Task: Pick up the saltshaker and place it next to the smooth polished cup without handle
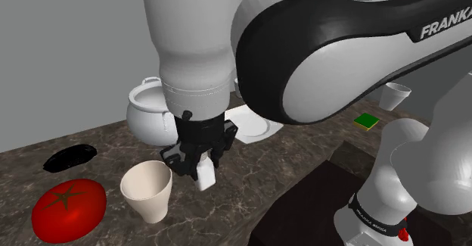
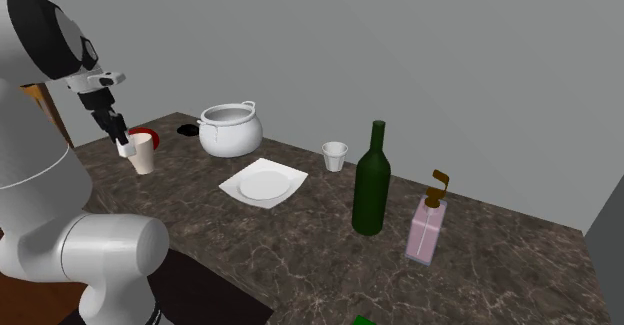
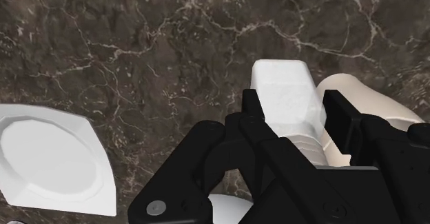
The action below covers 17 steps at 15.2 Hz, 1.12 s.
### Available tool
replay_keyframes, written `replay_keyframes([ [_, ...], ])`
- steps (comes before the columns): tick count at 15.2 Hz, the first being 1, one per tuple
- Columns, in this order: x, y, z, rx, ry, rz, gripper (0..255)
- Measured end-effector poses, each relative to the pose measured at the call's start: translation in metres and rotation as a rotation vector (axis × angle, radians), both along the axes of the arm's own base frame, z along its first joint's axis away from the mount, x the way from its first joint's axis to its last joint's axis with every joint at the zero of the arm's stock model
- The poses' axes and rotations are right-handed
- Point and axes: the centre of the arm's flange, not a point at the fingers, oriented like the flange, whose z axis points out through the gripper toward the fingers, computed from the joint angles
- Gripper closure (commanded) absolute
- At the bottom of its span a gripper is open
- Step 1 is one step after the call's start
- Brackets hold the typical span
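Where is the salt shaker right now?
In the shoulder view, the white saltshaker is clasped by the black gripper, just right of the beige cup.

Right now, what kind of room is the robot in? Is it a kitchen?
Probably a kitchen, yes. There's a dark marbled countertop with a white cooking pot, a plate and a green bottle on it, and the pincer clasps a white saltshaker.

The big white arm (image 1: 302, 48) bends over at the top and comes down. Its wrist (image 1: 193, 101) points straight down. At the end hangs the black gripper (image 1: 195, 160), down low. Its two fingers (image 3: 251, 109) stand a little apart and squeeze a small white saltshaker (image 3: 286, 92) between them, one finger on each side.
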Motion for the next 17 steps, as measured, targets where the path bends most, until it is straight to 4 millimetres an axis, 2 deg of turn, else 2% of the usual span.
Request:
replay_keyframes([
  [17,0.002,0.001,-0.089,0.0,0.0,0.0,255],
])
